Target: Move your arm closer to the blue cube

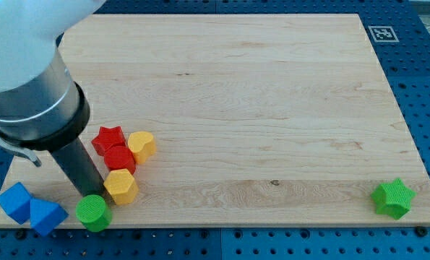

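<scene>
While the blue cube [14, 201] sits at the tabletop's [272, 144] bottom-left corner, my tip [95, 196] is near but apart, so the approach is unfinished.

Touching the cube's right is a second blue block [47, 216]; the green cylinder [93, 212] hides my tip's end. Next: slide left. No fingers here, only a rod holding nothing.
</scene>
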`<state>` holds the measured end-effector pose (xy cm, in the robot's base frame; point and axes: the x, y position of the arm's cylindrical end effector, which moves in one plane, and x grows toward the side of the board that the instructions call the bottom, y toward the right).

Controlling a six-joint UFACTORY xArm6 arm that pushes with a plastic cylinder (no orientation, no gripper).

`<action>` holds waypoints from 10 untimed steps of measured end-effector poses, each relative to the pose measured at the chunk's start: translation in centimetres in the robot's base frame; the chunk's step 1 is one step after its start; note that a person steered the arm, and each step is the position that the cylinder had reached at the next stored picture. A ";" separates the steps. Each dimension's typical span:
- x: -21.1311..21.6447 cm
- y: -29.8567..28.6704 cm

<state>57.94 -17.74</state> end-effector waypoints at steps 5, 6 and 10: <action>-11.1 -2.1; -10.4 -2.7; -11.7 9.6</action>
<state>46.24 -8.09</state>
